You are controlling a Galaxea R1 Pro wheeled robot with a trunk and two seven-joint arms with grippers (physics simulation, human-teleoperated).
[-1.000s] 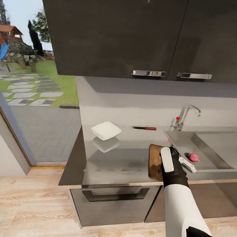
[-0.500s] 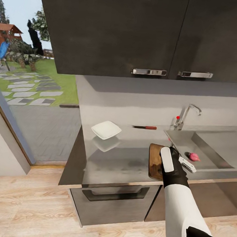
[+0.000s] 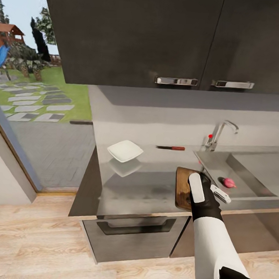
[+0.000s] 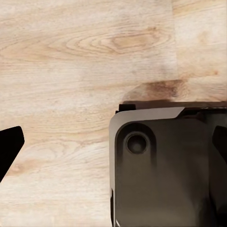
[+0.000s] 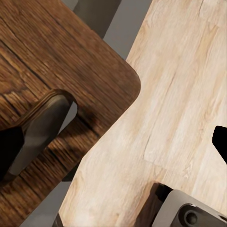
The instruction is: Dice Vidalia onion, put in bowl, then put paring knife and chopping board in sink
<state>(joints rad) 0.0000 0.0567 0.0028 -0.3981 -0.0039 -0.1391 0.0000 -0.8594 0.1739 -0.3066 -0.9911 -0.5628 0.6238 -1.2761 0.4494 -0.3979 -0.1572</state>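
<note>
The onion [image 3: 227, 182] lay in the sink [image 3: 254, 170], untouched, near the basin's front left. The board [image 3: 182, 192] sat on the table [image 3: 136, 189] just left of the sink, its near corner overhanging the front edge. The knife [image 3: 171, 148] lay well back by the wall, and the bowl [image 3: 125, 151] stood to its left.

My right gripper [image 3: 206, 190] hovered over the board's right side, with the jaws spread: in the wrist view one finger [image 5: 40, 130] lay across the board [image 5: 56, 71] and the other tip showed far off. My left gripper [image 4: 113, 146] hung over the floor [image 4: 71, 56], jaws apart and empty.

Over the last second the whole scene had slid a little as the camera moved; the arm and the things had kept their places. I judged the reach for the onion not yet begun.
</note>
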